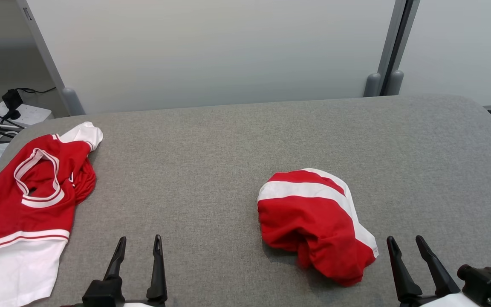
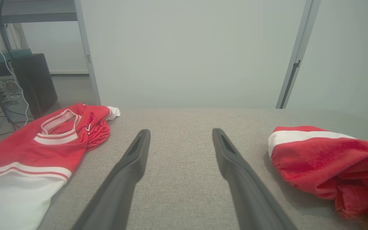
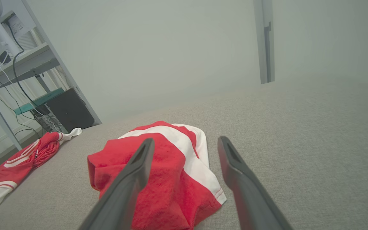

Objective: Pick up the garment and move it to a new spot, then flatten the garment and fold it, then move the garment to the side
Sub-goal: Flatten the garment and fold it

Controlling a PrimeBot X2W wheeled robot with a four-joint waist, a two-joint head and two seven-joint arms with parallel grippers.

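grey woven fabric covers a wide table with rounded corners, set in front of pale wall panels with grey upright posts. on the floor past the table's far left corner lies a white power strip with dark cables.

a crumpled garment, red with a broad white stripe, sits in a heap on the near right part of the table. a jersey, red with a white-trimmed neck opening and a white lower panel, lies loosely spread along the table's left edge, well apart from the heap.

the left gripper rises from the bottom edge of the head view, left of centre, between the two pieces of cloth. its two long dark fingers point away from the robot, nearly parallel and spread wide, with bare grey fabric between them. it holds nothing.

the right gripper rises from the lower right, just beside the near right corner of the crumpled garment but apart from it. its fingers lean slightly to the left and stand spread wide, gripping nothing. seen from the right wrist, the heap lies ahead and to the left, with one finger crossing in front of it.
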